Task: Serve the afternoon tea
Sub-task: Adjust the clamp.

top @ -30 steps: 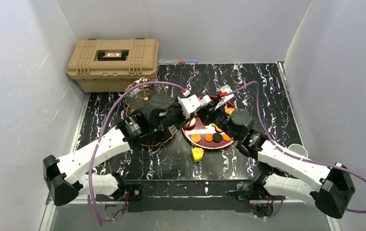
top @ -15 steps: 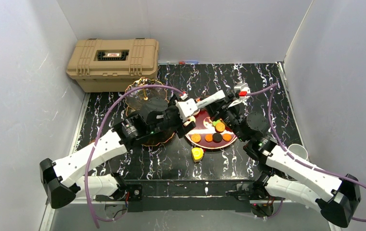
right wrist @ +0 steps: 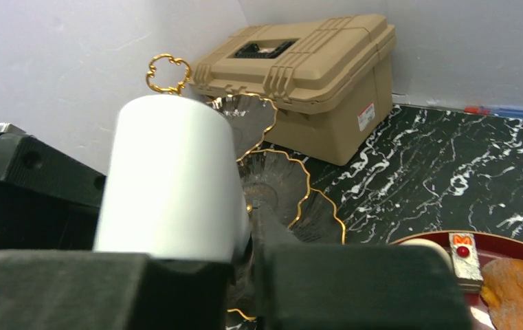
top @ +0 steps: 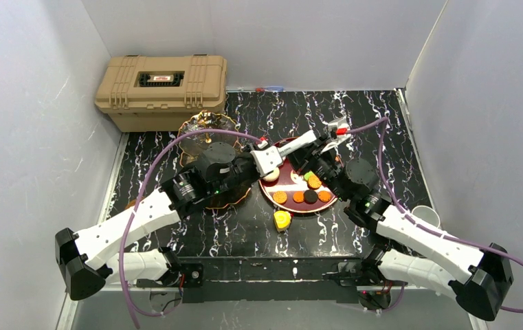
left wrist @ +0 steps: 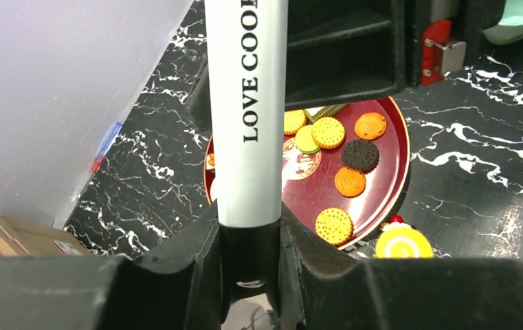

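tan case [top: 161,91]: back-left, lid shut | pens [top: 269,89]: along back wall

The table [top: 382,117] has a black top veined with white, like marble, walled in by pale panels on three sides. At its far left corner sits a tan plastic case [top: 162,89], closed, against the back wall. Just in front of the case stands a dark three-tier stand [top: 207,130] with gold scalloped rims. A round red tray [left wrist: 382,199] rests near the middle, beside the stand. A yellow swirl cake [top: 282,220] lies just off the tray's near rim. A pale cup [top: 425,214] sits at the right edge. A red and blue marker [top: 269,89] lies along the far edge.
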Controlling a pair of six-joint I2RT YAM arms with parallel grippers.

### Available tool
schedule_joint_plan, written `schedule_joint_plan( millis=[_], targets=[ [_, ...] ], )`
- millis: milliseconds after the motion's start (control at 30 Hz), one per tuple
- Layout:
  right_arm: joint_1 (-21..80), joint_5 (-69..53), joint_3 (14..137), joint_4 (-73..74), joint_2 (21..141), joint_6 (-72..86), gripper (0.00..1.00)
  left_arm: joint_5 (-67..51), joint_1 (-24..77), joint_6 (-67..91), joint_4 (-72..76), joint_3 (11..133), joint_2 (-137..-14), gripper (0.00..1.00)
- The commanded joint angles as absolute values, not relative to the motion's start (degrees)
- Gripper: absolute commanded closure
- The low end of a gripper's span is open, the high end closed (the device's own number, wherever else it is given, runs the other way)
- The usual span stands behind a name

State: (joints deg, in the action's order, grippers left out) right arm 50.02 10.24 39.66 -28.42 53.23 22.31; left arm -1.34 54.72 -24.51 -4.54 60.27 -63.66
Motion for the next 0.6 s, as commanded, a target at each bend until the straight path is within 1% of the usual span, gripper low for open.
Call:
schedule_joint_plan(
  millis=[0,133,233,267,400,467,567],
  targets=[
    [49.9,13.03,43.67,-26.25,53.11,24.14,0.67,3.09,54.59,-27.51,-1.32,59.02,-61.64,1.0],
    [49.89,15.52,43.6,-20.55,50.87,24.57,0.34,4.04,54.58,-26.87,-1.67,59.15,-61.77,1.0],
    [49.84,14.76,41.85,-18.24,47.48,25.49,0.04,4.0,54.58,-24.83,-2.53,59.8,-61.99,1.0],
    [49.83,13.55,41.08,-18.13,45.97,25.49,0.02,3.51,54.58,-24.33,-2.89,60.15,-62.03,1.0],
    [49.7,3.97,39.31,-19.42,44.28,26.12,0.02,0.98,54.58,-22.0,-4.68,61.93,-61.95,1.0],
    [49.34,-2.16,39.91,-21.16,45.51,27.27,0.02,0.05,54.58,-20.83,-5.84,63.09,-62.05,1.0],
    [48.88,-4.59,43.49,-21.14,49.37,28.58,0.02,-2.84,54.6,-20.39,-6.28,63.72,-61.56,1.0]
  ],
)
